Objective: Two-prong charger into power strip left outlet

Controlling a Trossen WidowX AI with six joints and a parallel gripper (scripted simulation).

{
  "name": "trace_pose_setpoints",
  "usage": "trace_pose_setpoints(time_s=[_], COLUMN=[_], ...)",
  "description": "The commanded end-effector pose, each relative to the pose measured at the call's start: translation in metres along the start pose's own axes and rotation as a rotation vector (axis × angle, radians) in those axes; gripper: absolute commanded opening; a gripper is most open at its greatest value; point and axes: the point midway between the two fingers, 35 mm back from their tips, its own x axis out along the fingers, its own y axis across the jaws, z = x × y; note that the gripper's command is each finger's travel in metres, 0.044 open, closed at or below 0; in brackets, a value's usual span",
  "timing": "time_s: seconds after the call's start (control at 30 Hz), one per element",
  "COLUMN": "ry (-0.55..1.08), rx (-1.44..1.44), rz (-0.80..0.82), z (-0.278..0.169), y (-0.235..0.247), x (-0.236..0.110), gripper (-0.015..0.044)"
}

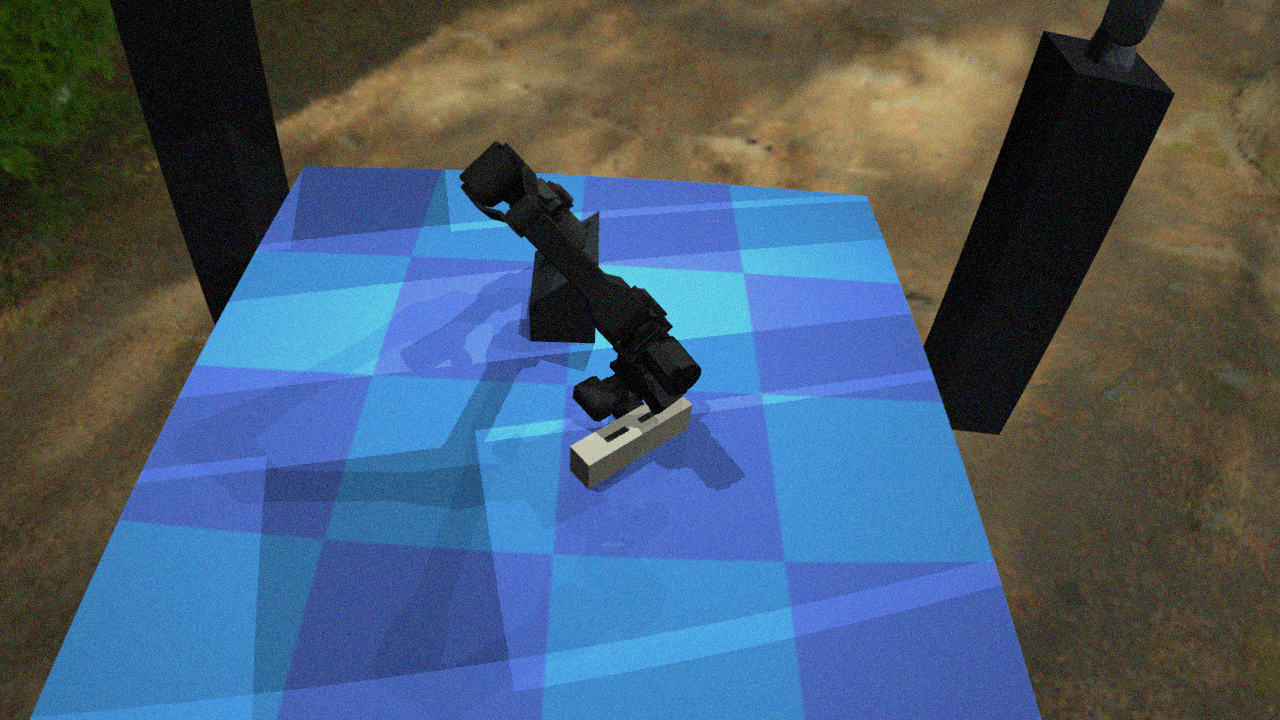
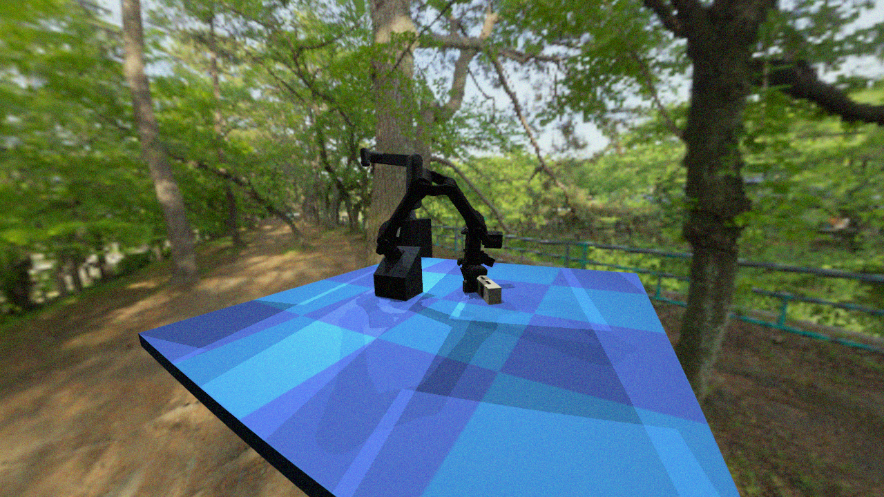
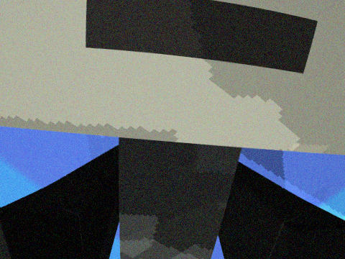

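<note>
One arm bends over beige power strip (image 1: 626, 444) on desk (image 1: 268, 555); gripper (image 3: 168, 244) pinches dark charger (image 3: 175, 197) upright, body meeting strip's edge, prongs hidden, likely for straight push.

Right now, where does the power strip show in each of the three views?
Top: the strip lies just below centre, its far end under the pincer.
Exterior: small and beige, mid-frame, at the arm's tip.
Wrist: its beige face fills the upper half, with a dark slot; the charger meets its lower edge.
Shared landmark: the blue checked table.
</note>
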Motion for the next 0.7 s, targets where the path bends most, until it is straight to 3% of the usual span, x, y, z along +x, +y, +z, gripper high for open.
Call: trace_pose_setpoints(time_s=[0.0, 0.67], ry=[-0.029, -0.029], rx=[0.019, 0.019], rz=[0.007, 0.007], z=[0.0111, 0.0101], y=[0.0004, 0.0003], x=[-0.0028, -0.0034], gripper=[0.0, 0.0])
